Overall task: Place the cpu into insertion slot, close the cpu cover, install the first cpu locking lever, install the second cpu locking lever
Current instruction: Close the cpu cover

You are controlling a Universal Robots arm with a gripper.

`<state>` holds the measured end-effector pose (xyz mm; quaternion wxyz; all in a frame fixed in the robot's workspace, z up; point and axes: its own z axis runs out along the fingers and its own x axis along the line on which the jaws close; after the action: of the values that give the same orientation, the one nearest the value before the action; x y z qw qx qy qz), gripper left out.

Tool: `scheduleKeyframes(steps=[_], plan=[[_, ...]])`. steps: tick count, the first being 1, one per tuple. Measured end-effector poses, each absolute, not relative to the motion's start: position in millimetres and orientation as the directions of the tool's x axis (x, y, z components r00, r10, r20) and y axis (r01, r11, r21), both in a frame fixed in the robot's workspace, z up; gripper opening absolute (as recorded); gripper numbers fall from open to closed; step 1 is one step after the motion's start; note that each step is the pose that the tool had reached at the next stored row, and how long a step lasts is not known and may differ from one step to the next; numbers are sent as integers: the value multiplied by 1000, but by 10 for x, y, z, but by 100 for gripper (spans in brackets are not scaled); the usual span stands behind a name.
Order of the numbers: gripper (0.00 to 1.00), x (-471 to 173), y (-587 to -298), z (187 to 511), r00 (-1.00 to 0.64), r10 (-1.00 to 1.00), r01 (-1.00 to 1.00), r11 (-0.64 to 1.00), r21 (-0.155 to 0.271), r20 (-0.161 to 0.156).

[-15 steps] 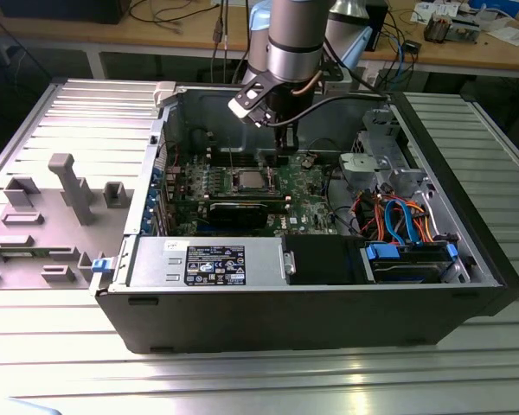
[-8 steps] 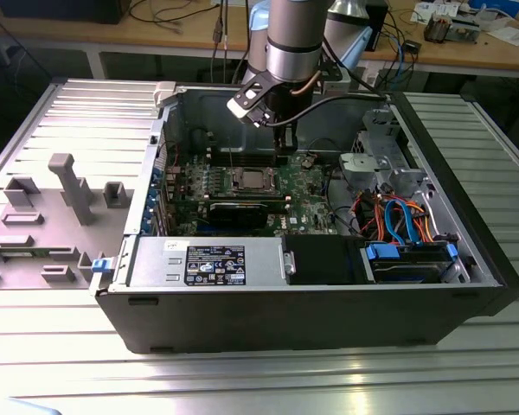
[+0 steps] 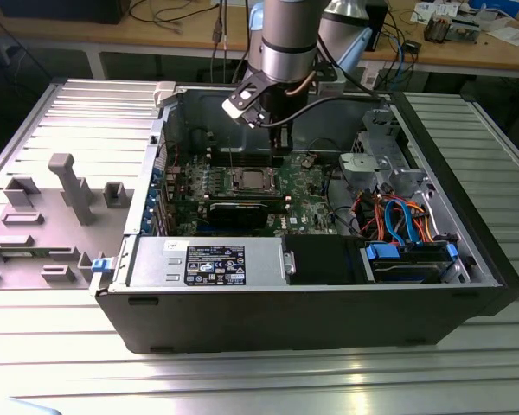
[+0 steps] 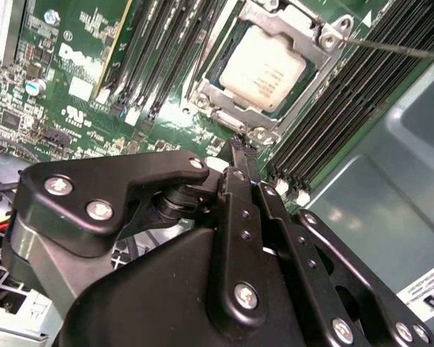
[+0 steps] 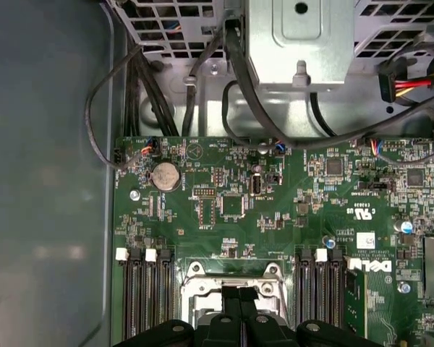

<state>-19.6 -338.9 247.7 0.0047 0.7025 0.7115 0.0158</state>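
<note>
The cpu (image 4: 264, 69) lies flat in the insertion slot (image 3: 249, 181), its dull silver top showing through the cut-out of the cpu cover (image 4: 230, 116). The cover lies down around the chip. A thin wire locking lever (image 4: 398, 49) runs off from one corner of the cover. My gripper (image 4: 242, 148) hangs just off the socket's edge with its black fingers pressed together and nothing between them. In the first wrist view the fingertips (image 5: 231, 295) stand over the silver socket frame (image 5: 199, 289). In the exterior view the gripper (image 3: 281, 149) sits a little above and behind the socket.
Long black memory slots (image 4: 333, 123) flank the socket on both sides. A black expansion card (image 3: 242, 206) lies in front of it. The drive cage (image 3: 381, 164) and cable bundles (image 3: 398, 216) fill the case at the exterior view's right; the power supply (image 3: 208, 264) runs along the front.
</note>
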Motion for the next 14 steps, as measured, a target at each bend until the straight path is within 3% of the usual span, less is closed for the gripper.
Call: scheduleKeyframes(steps=[14], plan=[[11, -348, -3389, 2434, -14, 1000, 999, 13, 29, 16]])
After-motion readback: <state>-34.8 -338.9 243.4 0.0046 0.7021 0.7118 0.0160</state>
